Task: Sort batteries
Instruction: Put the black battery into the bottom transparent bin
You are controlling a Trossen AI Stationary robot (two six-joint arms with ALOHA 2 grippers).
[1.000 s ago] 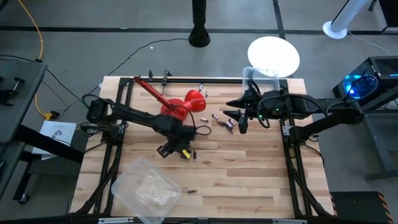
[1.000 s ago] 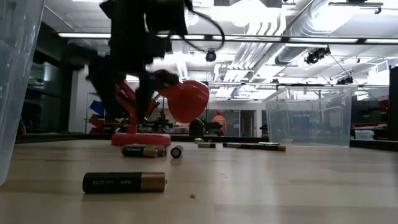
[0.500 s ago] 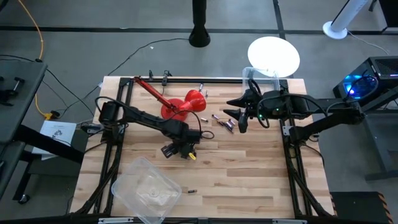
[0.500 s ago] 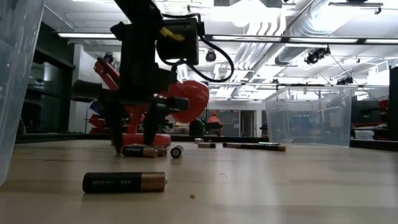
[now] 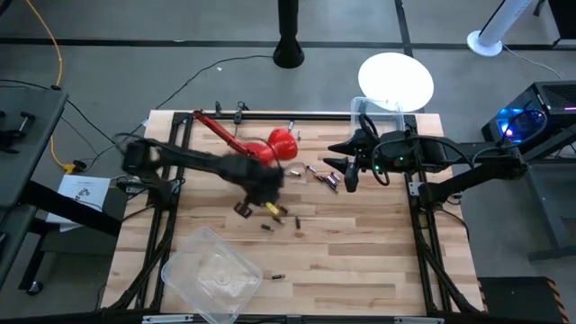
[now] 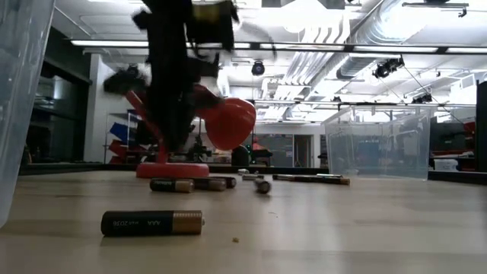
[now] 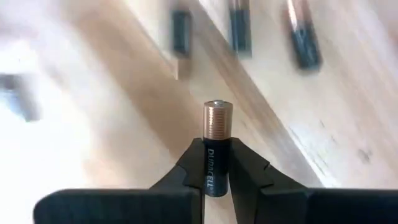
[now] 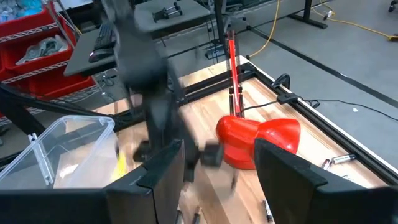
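Note:
My left gripper (image 5: 259,205) hangs over the table's middle, pointing down, shut on a black battery with a copper end (image 7: 214,124). Other batteries lie loose on the wood: two just below it (image 5: 266,226) (image 5: 299,223), one near the front (image 6: 152,222), and a cluster (image 5: 320,176) by the right arm. My right gripper (image 8: 217,180) waits open, raised at the far right, with nothing between its fingers. My left gripper pinches the battery's black body (image 7: 214,163) between its two fingertips (image 7: 245,168). The fingers point steeply down and the battery runs along them, its copper end (image 7: 215,115) sticking out past the tips. It hangs clear of the table.
A red desk lamp (image 5: 277,148) lies at the far middle, close behind my left arm. One clear bin (image 5: 211,274) sits at the near left, another (image 6: 379,146) at the far right corner. Bare wood lies at the near right.
My left gripper dropped onto the loose batteries in the table's middle, shut on one and rose with it, shifting toward the far edge. Of the batteries left there, one has rolled toward the table's right.

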